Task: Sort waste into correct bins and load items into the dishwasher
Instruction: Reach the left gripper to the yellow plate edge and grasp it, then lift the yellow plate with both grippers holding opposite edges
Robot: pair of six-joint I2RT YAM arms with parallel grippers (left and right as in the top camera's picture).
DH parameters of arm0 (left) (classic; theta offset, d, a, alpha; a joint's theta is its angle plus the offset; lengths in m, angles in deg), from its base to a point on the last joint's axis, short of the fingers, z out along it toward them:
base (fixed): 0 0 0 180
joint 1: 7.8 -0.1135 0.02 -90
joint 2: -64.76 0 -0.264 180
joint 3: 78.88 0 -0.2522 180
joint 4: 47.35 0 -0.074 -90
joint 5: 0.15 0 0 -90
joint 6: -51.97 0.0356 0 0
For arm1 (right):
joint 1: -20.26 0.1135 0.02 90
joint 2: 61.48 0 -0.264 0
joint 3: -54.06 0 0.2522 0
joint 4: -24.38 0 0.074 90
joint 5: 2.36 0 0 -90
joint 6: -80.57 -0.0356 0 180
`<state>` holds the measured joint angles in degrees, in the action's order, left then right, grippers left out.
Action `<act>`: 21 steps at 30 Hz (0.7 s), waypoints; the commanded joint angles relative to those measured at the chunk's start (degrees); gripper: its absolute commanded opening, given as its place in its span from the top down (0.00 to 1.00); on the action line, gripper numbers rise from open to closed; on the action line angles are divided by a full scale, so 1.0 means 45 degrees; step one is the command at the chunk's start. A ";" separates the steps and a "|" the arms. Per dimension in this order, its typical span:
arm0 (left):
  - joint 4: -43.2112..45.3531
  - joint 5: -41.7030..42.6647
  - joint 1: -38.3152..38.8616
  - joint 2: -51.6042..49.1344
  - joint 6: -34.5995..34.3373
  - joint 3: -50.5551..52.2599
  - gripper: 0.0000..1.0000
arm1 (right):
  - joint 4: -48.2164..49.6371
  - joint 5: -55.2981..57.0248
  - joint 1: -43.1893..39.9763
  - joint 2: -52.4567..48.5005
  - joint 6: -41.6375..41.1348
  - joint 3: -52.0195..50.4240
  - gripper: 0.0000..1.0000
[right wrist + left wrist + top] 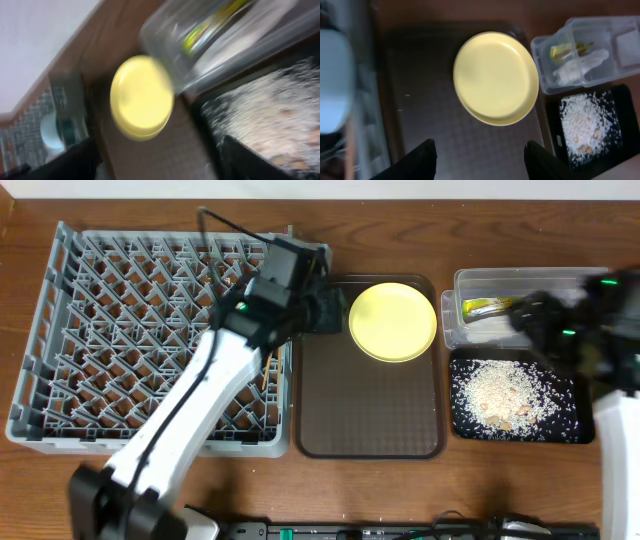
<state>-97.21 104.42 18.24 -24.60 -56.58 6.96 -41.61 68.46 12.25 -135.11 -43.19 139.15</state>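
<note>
The round yellow plate lies at the back of the brown serving tray; it also shows in the left wrist view and the right wrist view. My left gripper is open and empty, just left of the plate. My right gripper hovers over the clear tub, open and empty. The tub holds the green-and-orange wrapper and the white tissue. Rice scraps lie in the black tray. The grey dish rack holds the light-blue bowl. The white bowl is hidden.
Thin wooden sticks rest in the rack's right side beside my left arm. The brown tray stands between the rack and the two bins. Cables and a dark bar run along the table's front edge.
</note>
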 commanded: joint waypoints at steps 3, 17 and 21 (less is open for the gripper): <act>-0.0627 -0.1161 0.0005 0.0607 0.0350 -0.0092 0.39 | 0.0461 0.1875 0.3361 -0.1773 -0.2875 -0.0952 0.41; -0.1681 -0.1166 0.0005 0.0617 0.0355 -0.0092 0.39 | 0.4177 0.4595 0.6518 -0.7480 -0.7184 -0.1078 0.44; -0.1681 -0.1229 0.0005 0.0617 0.0359 -0.0092 0.39 | 0.4527 0.4522 0.6513 -0.8548 -0.7499 -0.1078 0.46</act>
<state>-104.59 99.94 18.24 -21.87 -55.94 6.98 -21.94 87.36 41.11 -170.85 -73.22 134.74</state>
